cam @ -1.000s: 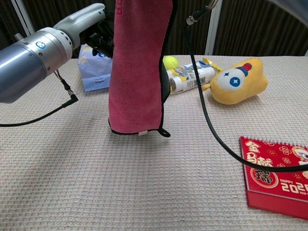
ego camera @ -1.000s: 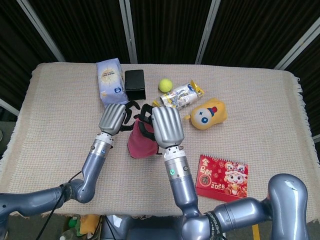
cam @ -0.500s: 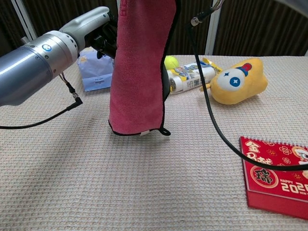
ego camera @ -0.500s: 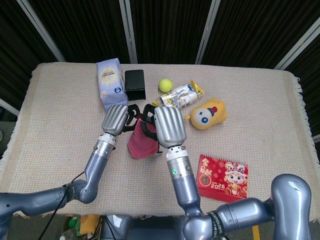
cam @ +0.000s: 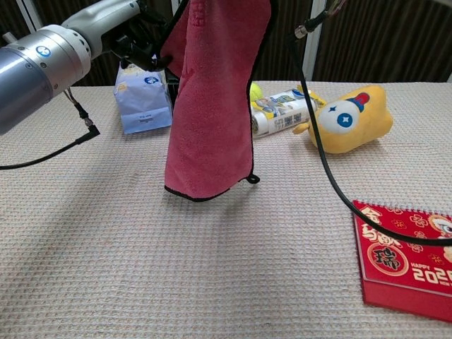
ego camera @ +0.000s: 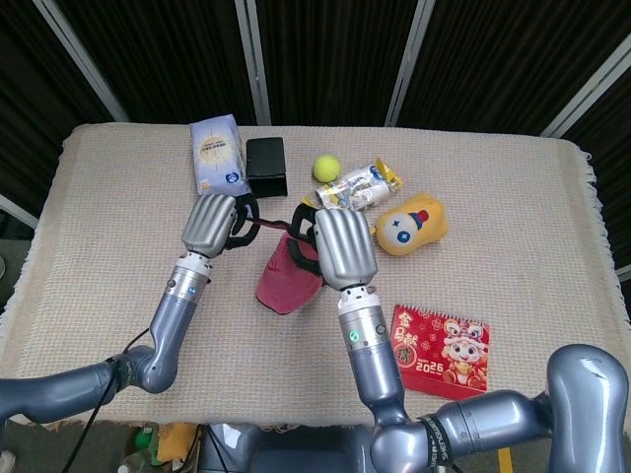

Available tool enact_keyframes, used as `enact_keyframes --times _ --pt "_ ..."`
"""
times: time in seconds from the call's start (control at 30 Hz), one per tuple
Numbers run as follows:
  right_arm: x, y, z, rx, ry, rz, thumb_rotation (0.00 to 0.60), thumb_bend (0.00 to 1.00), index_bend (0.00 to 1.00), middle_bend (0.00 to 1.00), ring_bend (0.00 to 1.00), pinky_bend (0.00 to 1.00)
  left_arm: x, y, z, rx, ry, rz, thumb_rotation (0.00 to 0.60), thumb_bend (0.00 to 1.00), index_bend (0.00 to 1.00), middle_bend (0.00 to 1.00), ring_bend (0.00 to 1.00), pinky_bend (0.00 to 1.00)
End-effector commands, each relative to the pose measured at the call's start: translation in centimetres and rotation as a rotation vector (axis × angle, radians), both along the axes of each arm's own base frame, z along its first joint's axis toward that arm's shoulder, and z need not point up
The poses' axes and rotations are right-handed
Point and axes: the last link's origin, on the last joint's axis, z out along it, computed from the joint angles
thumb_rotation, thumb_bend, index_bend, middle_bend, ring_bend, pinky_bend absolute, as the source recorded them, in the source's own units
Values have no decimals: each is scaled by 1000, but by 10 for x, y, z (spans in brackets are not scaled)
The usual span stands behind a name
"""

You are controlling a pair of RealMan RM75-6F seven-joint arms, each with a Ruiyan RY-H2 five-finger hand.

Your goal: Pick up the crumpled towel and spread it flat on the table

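Red towel (cam: 212,120): black-edged, hanging lengthwise above the cloth-covered table (ego camera: 118,246), its lower hem at or just above the cloth, in front of the black box (ego camera: 265,166); the top edge is stretched between both hands. Left hand (ego camera: 210,223): fingers curled onto the towel's upper left edge, near the black box. Right hand (ego camera: 340,246): fingers closed over the towel's upper right part; the fingertips are hidden beneath the hand in the head view. In the chest view only the left forearm and part of the hand (cam: 134,35) show, touching the towel top. Blue-and-white packet (ego camera: 218,158): just left of the black box. Tennis ball (ego camera: 326,167): right of the black box. Snack wrapper (ego camera: 357,187): just right of the ball, further right of the box. Yellow plush toy (ego camera: 412,225): right of the wrapper, well apart from the box. Red 2026 desk calendar (ego camera: 439,350): near front edge, far right of and nearer than the box
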Motion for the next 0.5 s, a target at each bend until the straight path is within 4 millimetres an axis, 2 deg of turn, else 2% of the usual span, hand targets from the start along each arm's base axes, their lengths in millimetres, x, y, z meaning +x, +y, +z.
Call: enact_keyframes --times 0.03,0.5 --pt "-3 0 1 1 2 -5 600 584 661 1000 1000 927 0 0 5 11 10 -7 600 392 628 869 782 733" --pt "-30 -3 6 11 5 -44 600 584 661 1000 1000 927 14 -11 33 53 67 -52 600 403 635 868 782 733"
